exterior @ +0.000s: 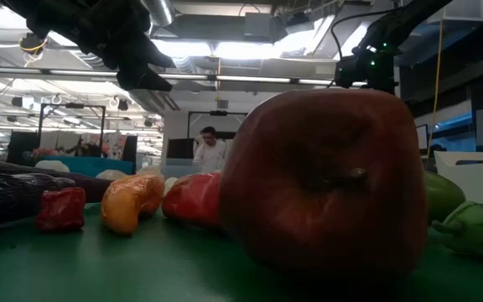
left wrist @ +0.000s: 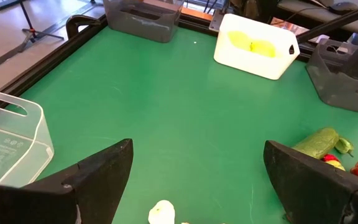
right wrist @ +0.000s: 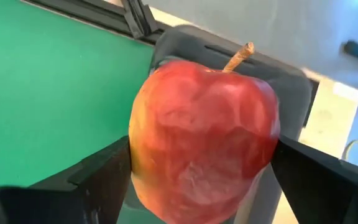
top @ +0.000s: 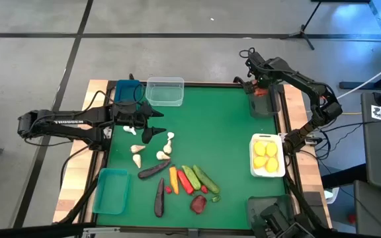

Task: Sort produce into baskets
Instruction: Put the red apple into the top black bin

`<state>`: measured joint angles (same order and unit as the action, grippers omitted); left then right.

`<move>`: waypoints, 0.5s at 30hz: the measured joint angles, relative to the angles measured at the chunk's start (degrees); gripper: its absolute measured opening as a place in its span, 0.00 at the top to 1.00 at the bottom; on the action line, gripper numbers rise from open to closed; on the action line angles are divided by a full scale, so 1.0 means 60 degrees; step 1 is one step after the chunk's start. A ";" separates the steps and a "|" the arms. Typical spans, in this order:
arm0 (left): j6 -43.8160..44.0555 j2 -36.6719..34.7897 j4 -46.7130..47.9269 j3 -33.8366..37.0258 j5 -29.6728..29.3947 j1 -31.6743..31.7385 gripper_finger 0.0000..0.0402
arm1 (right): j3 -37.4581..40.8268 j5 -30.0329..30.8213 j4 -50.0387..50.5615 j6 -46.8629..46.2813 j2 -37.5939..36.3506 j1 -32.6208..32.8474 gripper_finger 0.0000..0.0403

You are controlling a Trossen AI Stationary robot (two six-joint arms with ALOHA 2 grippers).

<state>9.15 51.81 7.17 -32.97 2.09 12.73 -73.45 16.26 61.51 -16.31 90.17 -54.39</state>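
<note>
Over the far right corner of the worktop (top: 230, 112), the right end effector (right wrist: 197, 168) is gripping a red apple (right wrist: 204, 134), hanging directly above a dark smoky basket (top: 264, 104); release looks imminent. The left end effector (top: 152, 123), fingers spread and empty, is hovering just beside the garlic (top: 167, 147), nearer that pile.

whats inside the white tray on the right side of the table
The white rectangular plastic tray holds yellow toy lemons, several showing from above, packed close together. Whether anything lies beneath them cannot be seen, since they cover most of its floor.
</note>
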 joint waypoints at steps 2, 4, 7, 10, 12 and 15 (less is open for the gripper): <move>0.0000 0.0000 0.0001 0.0000 0.0000 0.0000 0.11 | 0.0000 -0.0199 0.0024 -0.0062 0.0018 -0.0103 0.12; 0.0004 0.0000 0.0000 0.0000 0.0000 0.0000 0.11 | 0.0000 -0.0366 0.0189 -0.0132 0.0026 -0.0166 0.08; 0.0004 0.0000 0.0000 0.0000 0.0000 0.0000 0.11 | 0.0000 -0.0386 0.0416 -0.0236 0.0123 -0.0244 0.02; 0.0027 0.0000 0.0001 0.0000 0.0000 0.0000 0.11 | 0.0000 -0.0317 0.0612 -0.0239 0.0267 -0.0270 0.03; 0.0036 -0.0002 0.0001 0.0000 0.0000 0.0000 0.11 | 0.0000 -0.0314 0.0660 -0.0238 0.0389 -0.0270 0.04; 0.0040 -0.0003 0.0001 0.0000 0.0000 0.0000 0.11 | 0.0000 -0.0310 0.0660 -0.0194 0.0440 -0.0251 0.04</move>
<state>9.39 51.79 7.18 -32.97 2.09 12.73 -73.45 14.40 65.47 -17.47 92.81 -55.90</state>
